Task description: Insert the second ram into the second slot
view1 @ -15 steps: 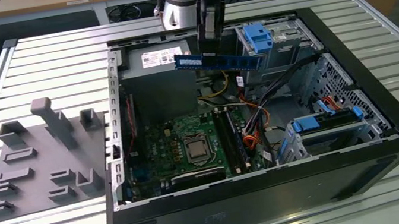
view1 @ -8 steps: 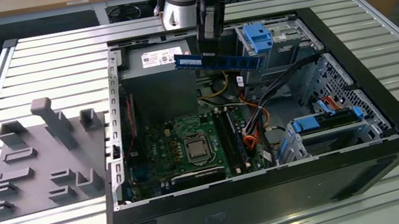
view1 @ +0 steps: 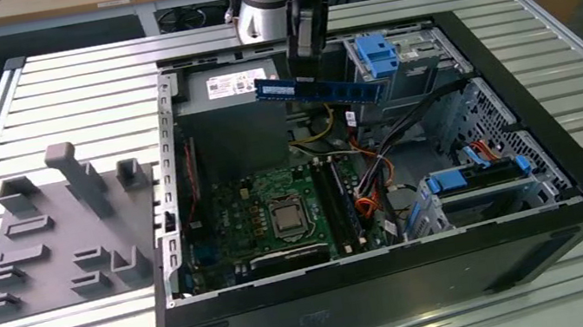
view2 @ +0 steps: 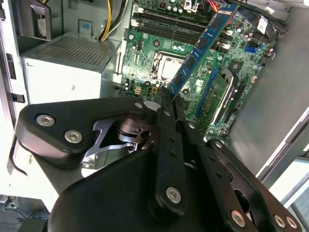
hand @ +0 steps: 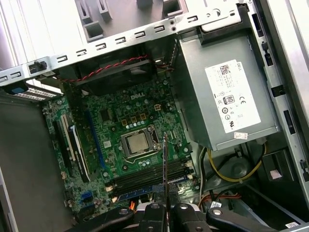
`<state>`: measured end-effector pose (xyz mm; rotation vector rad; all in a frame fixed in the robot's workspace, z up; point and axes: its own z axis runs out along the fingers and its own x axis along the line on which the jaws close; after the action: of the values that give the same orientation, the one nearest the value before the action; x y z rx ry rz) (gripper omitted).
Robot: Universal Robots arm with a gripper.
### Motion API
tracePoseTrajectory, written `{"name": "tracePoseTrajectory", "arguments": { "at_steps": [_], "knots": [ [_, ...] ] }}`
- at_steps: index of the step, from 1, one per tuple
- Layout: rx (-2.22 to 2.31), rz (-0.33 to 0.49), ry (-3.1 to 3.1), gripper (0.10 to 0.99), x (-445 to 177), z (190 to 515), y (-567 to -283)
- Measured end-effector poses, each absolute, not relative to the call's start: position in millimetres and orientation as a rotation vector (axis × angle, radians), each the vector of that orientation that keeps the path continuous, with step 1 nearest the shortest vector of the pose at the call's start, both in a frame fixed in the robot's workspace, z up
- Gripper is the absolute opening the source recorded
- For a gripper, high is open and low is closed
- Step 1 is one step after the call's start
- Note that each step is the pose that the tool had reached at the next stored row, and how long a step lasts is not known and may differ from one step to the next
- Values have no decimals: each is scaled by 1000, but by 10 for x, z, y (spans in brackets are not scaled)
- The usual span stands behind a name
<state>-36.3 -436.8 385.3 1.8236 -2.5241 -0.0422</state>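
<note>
Tool (view1: 308, 71) tight around the second ram (view1: 353, 90), well above the green motherboard (view1: 233, 218)

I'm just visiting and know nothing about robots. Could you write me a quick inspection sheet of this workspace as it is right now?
Surface: ribbed metal table carrying an open computer case.
Job's things: blue memory stick held in the air above the green circuit board, not in a slot.
Clutter: grey tray beside the case.
Hand: the hand is shut near the stick's middle.
Cables: coloured wires inside the case.
Surroundings: wooden bench behind the table.
</note>
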Motion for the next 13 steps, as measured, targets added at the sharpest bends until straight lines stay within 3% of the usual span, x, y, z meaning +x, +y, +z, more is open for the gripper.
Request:
{"name": "tracePoseTrajectory", "arguments": {
  "at_steps": [13],
  "knots": [
    [1756,-43,-2572,137,-363,3852,-4368]
  ]
}}
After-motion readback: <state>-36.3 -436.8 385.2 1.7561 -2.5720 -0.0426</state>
